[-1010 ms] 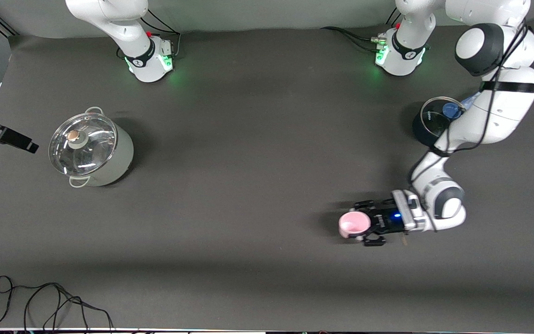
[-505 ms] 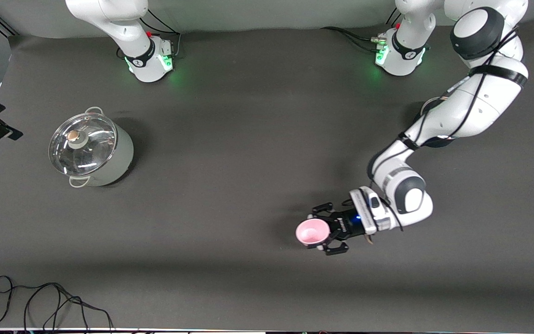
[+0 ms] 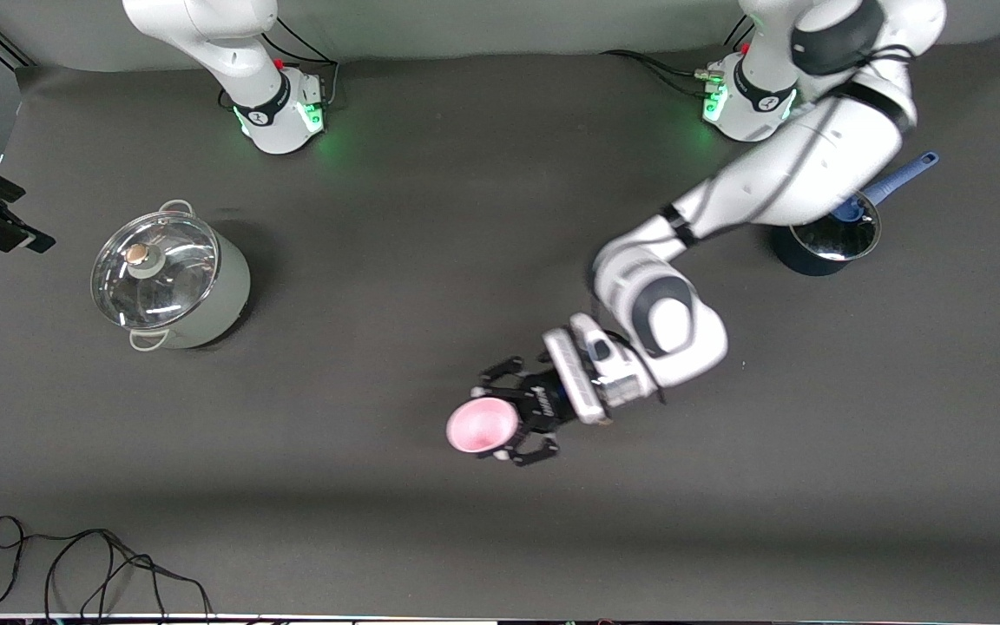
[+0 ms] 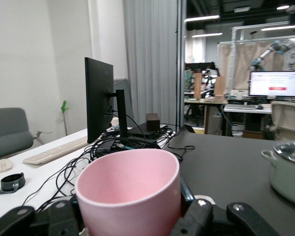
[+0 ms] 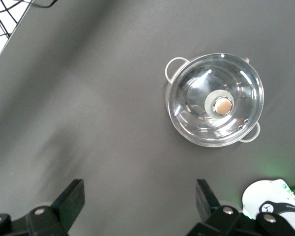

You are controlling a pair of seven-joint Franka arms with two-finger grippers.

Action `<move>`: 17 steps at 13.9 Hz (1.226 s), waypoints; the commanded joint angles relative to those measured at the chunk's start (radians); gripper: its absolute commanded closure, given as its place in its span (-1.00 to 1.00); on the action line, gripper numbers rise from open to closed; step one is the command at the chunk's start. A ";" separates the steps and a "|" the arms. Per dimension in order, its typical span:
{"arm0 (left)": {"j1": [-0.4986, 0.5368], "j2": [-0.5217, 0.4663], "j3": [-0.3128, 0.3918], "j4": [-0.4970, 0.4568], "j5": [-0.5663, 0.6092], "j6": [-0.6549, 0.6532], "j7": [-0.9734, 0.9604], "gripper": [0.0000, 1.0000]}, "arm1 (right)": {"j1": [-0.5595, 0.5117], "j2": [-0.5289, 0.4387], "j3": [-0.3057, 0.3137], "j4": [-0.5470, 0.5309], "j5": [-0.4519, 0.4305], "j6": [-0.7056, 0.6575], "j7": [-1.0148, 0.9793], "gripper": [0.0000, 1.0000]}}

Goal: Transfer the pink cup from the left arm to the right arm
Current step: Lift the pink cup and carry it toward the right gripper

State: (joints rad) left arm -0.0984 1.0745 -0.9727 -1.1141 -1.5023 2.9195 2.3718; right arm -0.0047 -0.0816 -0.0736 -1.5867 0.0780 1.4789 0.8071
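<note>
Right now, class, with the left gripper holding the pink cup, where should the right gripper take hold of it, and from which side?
Probably the upper wall near the rim of the pink cup, approached from the right arm's end of the table. The left gripper is shut on the cup's lower body, leaving the wider upper part bare. The open right gripper hangs near the lidded pot.

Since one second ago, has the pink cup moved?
Yes. The pink cup, gripped by the left end effector, has travelled toward the right arm's end of the table, closer to the lidded pot.

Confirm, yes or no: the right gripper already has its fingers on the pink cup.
No. The pink cup sits only in the left gripper, over the table's middle.
</note>
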 commanded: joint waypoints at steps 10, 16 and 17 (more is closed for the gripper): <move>-0.515 -0.013 0.081 0.401 -0.009 0.404 -0.236 1.00 | 0.071 0.029 0.001 0.033 0.031 -0.002 0.027 -0.99; -0.566 -0.034 0.083 0.402 -0.009 0.460 -0.255 1.00 | 0.158 0.155 0.015 0.210 0.013 -0.067 0.099 -1.00; -0.566 -0.036 0.084 0.402 -0.007 0.460 -0.269 1.00 | 0.170 0.195 0.015 0.268 0.013 -0.107 0.101 -1.00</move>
State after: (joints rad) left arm -0.6441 1.0618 -0.9159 -0.7240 -1.5022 3.3556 2.1397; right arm 0.1335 0.0144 -0.0549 -1.4727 0.0919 1.4571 0.8726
